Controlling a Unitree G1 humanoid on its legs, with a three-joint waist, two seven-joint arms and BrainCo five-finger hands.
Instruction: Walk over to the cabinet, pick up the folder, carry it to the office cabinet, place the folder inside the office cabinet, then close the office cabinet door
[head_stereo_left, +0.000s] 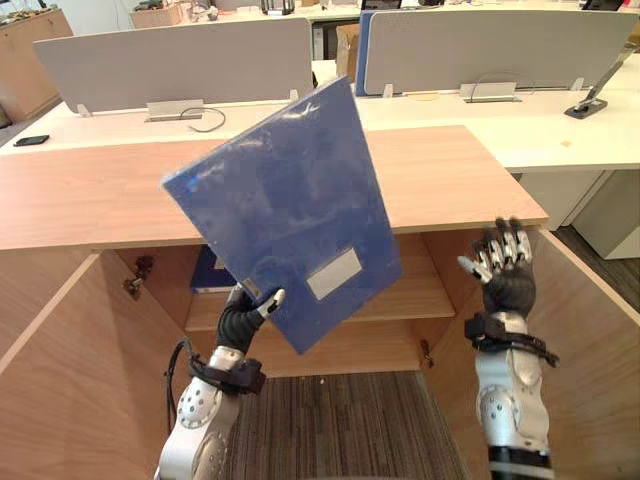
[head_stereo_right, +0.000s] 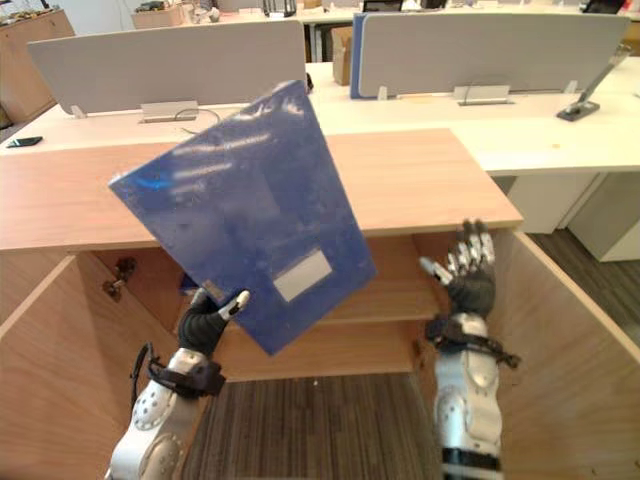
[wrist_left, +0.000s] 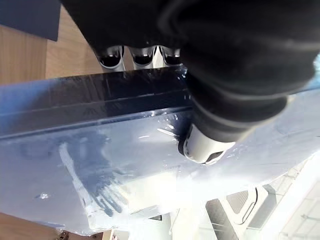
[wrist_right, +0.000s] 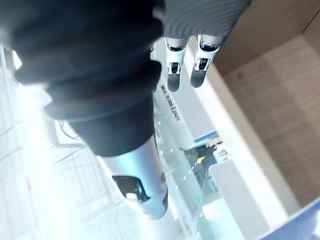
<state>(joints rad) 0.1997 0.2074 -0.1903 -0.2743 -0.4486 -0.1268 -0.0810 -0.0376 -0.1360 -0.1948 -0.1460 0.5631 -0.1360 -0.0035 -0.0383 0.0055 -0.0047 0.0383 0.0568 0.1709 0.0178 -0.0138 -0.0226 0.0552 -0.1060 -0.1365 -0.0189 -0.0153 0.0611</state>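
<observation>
A large blue folder (head_stereo_left: 285, 205) with a white label is held up and tilted in front of the open wooden office cabinet (head_stereo_left: 440, 170). My left hand (head_stereo_left: 243, 312) is shut on its lower edge, thumb on the front face and fingers (wrist_left: 142, 54) behind it. The folder (wrist_left: 100, 150) fills the left wrist view. My right hand (head_stereo_left: 503, 262) is raised at the cabinet's right side, open with fingers spread and holding nothing. Another blue folder (head_stereo_left: 207, 272) lies on the cabinet's inner shelf (head_stereo_left: 420, 290), mostly hidden behind the held one.
Both cabinet doors stand open, the left door (head_stereo_left: 60, 370) and the right door (head_stereo_left: 590, 340) flanking my arms. Behind the cabinet are white desks (head_stereo_left: 560, 135) with grey divider screens (head_stereo_left: 180, 60). A dark phone (head_stereo_left: 31, 140) lies at far left.
</observation>
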